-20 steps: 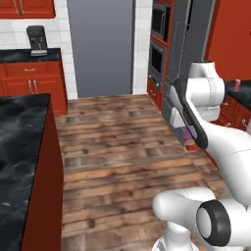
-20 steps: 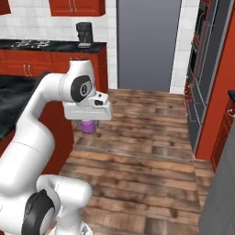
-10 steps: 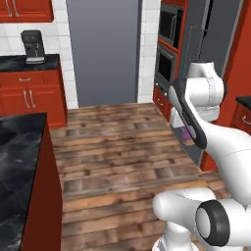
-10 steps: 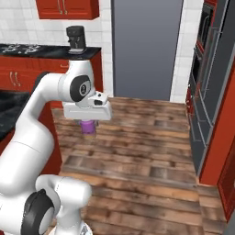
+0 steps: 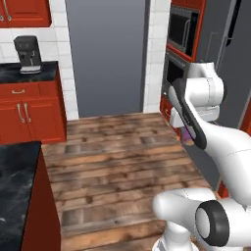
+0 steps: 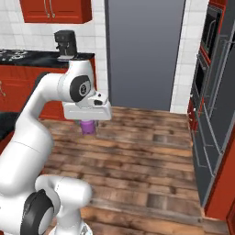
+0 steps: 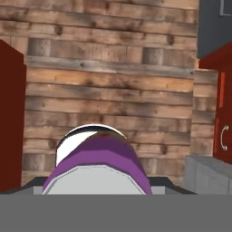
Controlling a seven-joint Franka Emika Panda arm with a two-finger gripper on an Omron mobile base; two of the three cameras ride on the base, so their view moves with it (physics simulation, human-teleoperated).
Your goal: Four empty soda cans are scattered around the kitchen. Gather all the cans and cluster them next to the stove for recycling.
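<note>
Pincer (image 6: 88,123) around purple can (image 7: 97,165), silver top in hand view

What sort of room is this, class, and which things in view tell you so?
A kitchen, rendered rather than real: a coffee machine on a black counter, red cabinets, and a built-in oven stack along a wooden floor.

The robot has glossy white, rounded arm links (image 6: 32,133), dark grey disc joint caps (image 5: 213,225), and a boxy white hand block (image 6: 87,111).
</note>
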